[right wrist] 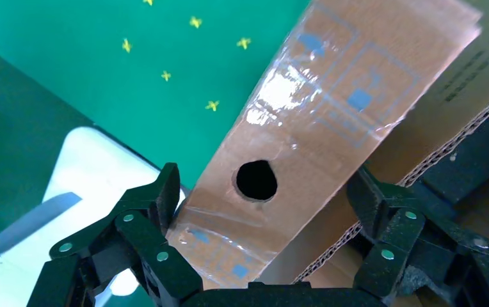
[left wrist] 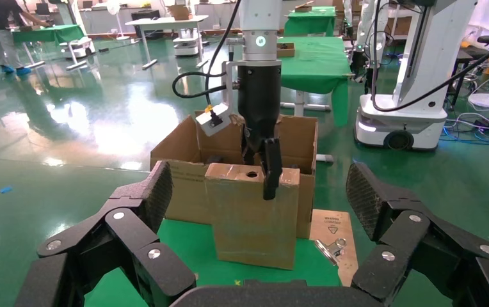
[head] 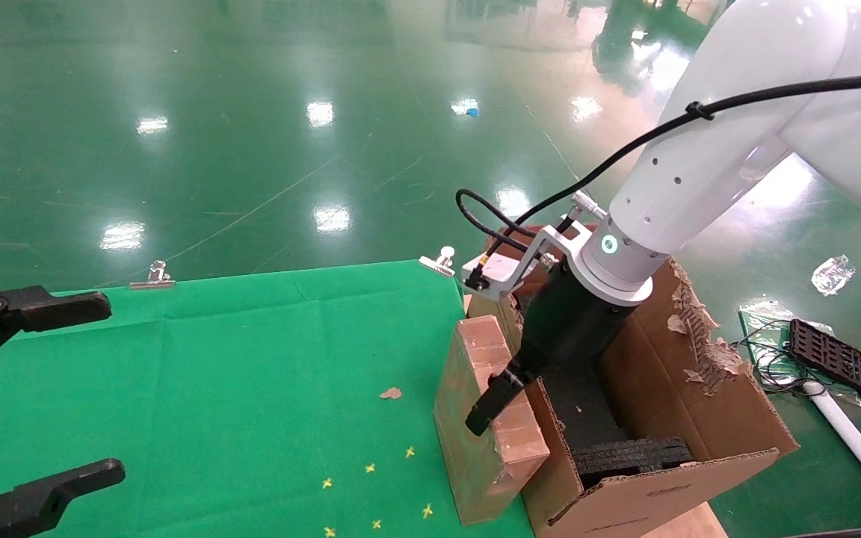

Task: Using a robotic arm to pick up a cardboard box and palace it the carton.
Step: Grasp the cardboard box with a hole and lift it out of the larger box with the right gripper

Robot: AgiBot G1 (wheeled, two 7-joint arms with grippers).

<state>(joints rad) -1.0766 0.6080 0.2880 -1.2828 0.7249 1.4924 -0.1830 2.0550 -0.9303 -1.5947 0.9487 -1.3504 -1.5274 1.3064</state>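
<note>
**Desk:** Where's the cardboard box (head: 486, 418) right now?

**Me:** I have it standing on its narrow edge on the green table cloth (head: 251, 388), at the table's right edge, touching the outer wall of the carton (head: 647, 493). The narrow face with the round hole (right wrist: 256, 180) points up.

**Desk:** And your working arm?

**Me:** The robotic arm (head: 707, 164) comes in from the far right, over the carton, with its green ring (head: 609, 243) lit. My right gripper (right wrist: 264, 208) is straddling the top of the box. From the wrist camera I see one finger (right wrist: 149, 211) against the box's left face and the other down on the carton side. The fingers are wide open around the slab, not closed on it.

**Desk:** Carton condition?

**Me:** Flaps are up, the far right one torn ragged (head: 699, 336), and there's black foam (head: 628, 456) inside.

**Desk:** Left side?

**Me:** My left gripper (head: 34, 388) is parked at the near left above the cloth, fingers spread wide, holding nothing.
</note>
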